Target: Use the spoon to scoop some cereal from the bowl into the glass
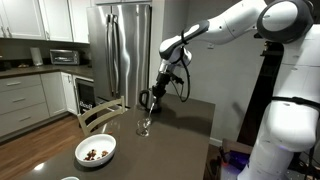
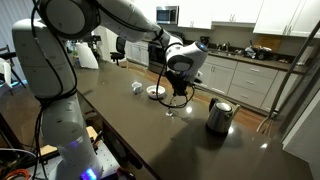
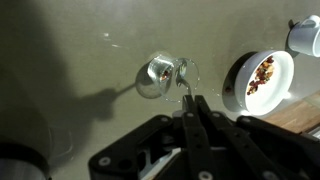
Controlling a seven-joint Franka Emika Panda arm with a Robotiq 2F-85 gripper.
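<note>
The gripper [image 3: 190, 100] is shut on the slim spoon [image 3: 184, 78], whose tip reaches over the rim of the clear glass [image 3: 163, 74]. The glass stands on the dark table. In an exterior view the gripper [image 1: 152, 98] hangs right above the glass [image 1: 144, 126]. The white bowl [image 3: 283, 78] holds brown and reddish cereal [image 3: 262, 72] and sits to the right of the glass in the wrist view. It also shows near the table corner in an exterior view [image 1: 103, 143]. In an exterior view the gripper [image 2: 180, 86] is between the bowl [image 2: 157, 92] and the kettle. The spoon's load cannot be made out.
A steel kettle [image 2: 220, 115] stands on the table near the glass. A white mug [image 3: 305, 35] sits beyond the bowl, also seen in an exterior view [image 2: 137, 87]. A wooden chair [image 1: 100, 113] stands at the table's edge. Kitchen counters and a fridge [image 1: 122, 50] are behind.
</note>
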